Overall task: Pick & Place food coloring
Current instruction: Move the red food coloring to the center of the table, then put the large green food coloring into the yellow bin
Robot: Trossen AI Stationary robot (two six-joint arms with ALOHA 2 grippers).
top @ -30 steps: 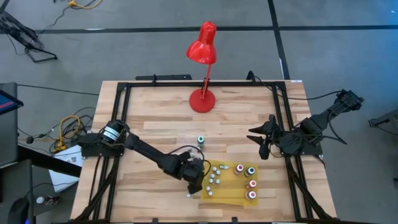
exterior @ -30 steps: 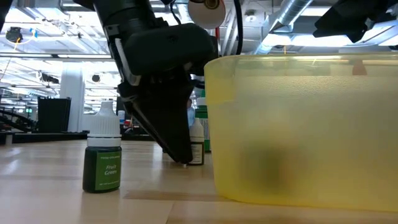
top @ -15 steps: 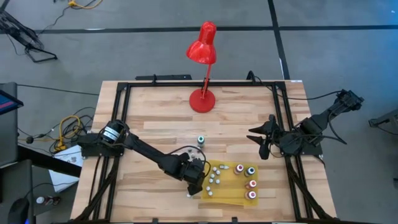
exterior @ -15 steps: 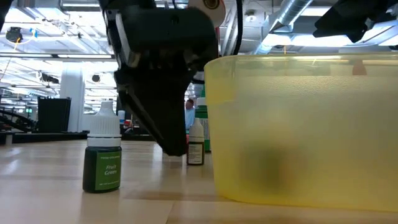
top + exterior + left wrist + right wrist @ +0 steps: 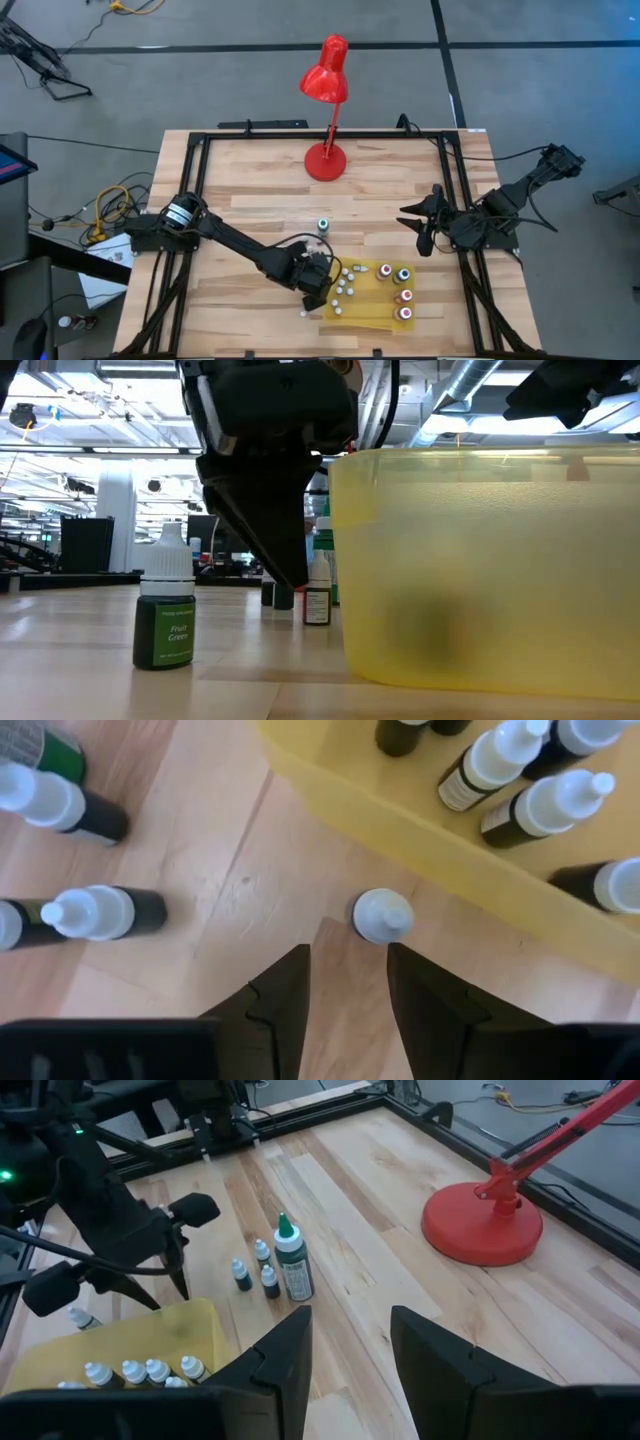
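Several tiny dropper bottles with pale caps stand in the yellow tray [image 5: 372, 312], some with red and teal tops [image 5: 403, 275]. One capped bottle [image 5: 383, 915] stands on the table against the tray's outer wall; in the low view it is the green one [image 5: 165, 610]. Three more small bottles [image 5: 262, 1252] stand by a larger green bottle [image 5: 291, 1263]. My left gripper [image 5: 347, 960] is open and points down, its fingertips just short of the lone bottle and clear of the table [image 5: 292, 578]. My right gripper [image 5: 418, 228] is open and waits at the table's right side.
The red desk lamp's base [image 5: 325, 160] stands near the far edge, its head beyond the table. A black frame [image 5: 200, 180] runs round the tabletop. Bare wood lies between the lamp and the bottles. The tray wall [image 5: 480, 570] fills the right of the low view.
My left gripper has risen from the table beside the tray, its fingertips now a little above the wood. The bottles have stayed where they stood.
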